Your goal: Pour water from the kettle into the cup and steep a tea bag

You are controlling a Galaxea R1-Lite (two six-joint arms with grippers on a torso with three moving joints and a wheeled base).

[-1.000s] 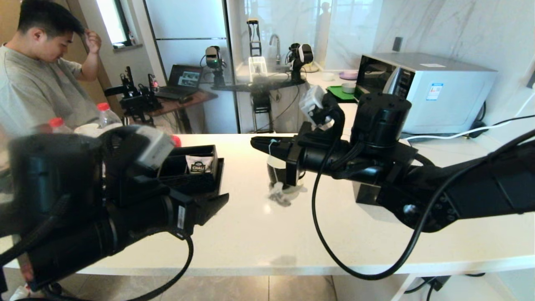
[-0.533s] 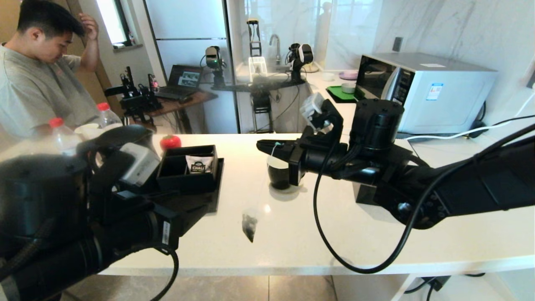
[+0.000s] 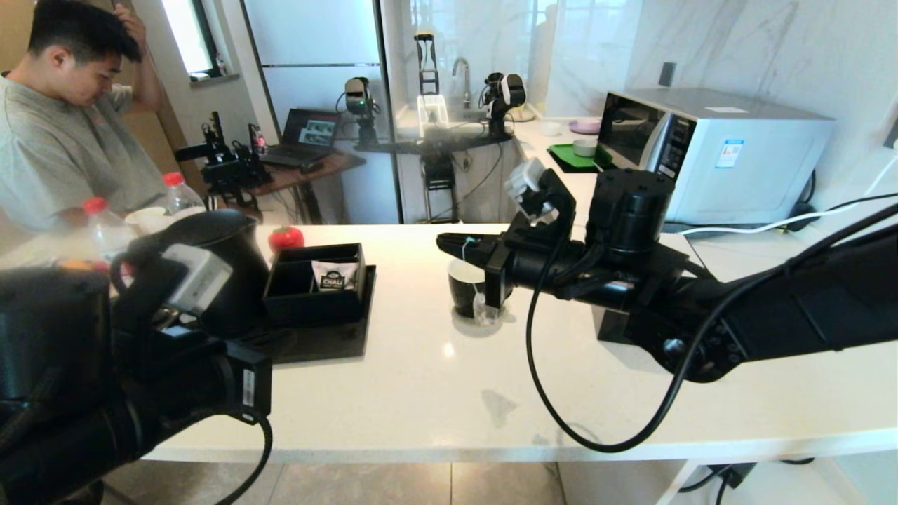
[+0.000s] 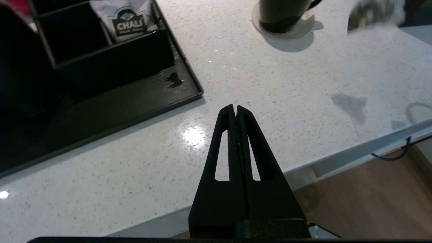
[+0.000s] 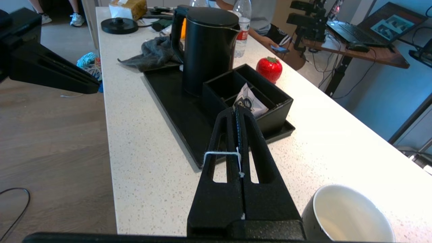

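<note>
Tea bag [image 3: 481, 308], a tiny pale translucent pouch on a thin white string, is dangling beside the small glossy black mug [image 3: 464, 296] in the head view. My right gripper [image 3: 449, 245] is pinching that string closed above the mug, while the left gripper [image 3: 242, 382] is moving well above the counter near its front edge. The tall matte black kettle [image 3: 221, 270] is standing on the black tray [image 3: 330, 340].

From the left wrist, I am seeing the left claw's fingers pressed together, empty, over speckled white stone.

From the right wrist, the string is looping around the closed fingers [image 5: 221, 148]; the mug's white inside looks dry. I judge I should let the pouch stop swinging, then centre it over the rim before lowering.
</note>
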